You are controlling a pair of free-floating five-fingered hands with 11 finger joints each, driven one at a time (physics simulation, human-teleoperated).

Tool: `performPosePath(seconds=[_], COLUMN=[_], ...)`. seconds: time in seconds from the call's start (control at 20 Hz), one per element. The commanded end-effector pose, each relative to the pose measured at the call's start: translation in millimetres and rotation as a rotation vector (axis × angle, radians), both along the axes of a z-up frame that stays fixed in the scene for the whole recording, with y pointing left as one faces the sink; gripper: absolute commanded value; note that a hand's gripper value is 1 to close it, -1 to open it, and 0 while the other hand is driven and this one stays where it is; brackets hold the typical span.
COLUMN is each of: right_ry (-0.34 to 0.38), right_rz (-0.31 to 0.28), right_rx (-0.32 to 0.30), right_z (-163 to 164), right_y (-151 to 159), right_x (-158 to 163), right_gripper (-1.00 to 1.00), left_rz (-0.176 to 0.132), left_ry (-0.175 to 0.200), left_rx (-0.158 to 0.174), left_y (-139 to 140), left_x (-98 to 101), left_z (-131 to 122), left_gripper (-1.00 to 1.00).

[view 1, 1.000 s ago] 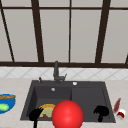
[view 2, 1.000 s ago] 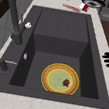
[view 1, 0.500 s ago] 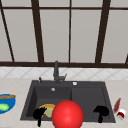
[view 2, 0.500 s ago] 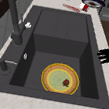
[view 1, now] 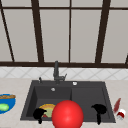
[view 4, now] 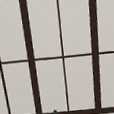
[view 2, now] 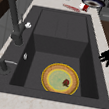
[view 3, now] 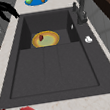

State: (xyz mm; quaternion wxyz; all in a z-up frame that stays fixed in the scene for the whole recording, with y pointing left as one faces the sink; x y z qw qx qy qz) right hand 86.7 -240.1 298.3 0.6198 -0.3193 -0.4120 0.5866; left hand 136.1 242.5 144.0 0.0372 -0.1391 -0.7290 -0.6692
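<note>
My left hand [view 1: 39,114] hangs with curled fingers, holding nothing, above the plate [view 1: 47,109]; my right hand [view 1: 99,109] likewise, but away from the plate.

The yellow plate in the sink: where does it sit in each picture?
Front view: plate at the lower left, in the sink's left basin, partly behind the red ball.
Left side view: low in the middle, in the near basin.
Right side view: upper middle, in the far basin.
Shared landmark: the faucet.
</note>
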Motion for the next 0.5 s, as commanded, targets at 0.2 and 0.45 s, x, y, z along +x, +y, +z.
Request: performPosePath(seconds=[0.2, 0.45], right_ry=[-0.021, -0.006], right_rz=[0.027, 0.009], right_rx=[-0.02, -0.008], right_z=[-1, -4], right_y=[30, 42], right_x=[44, 85], right_gripper=[-1.0, -1.0], left_rz=[0.003, 0.006], left_ry=[-0.004, -0.007], left_rx=[-0.003, -0.005], left_y=[0, 0], left_x=[0.2, 0.3], left_z=[0, 0], left_gripper=[0.0, 0.0])
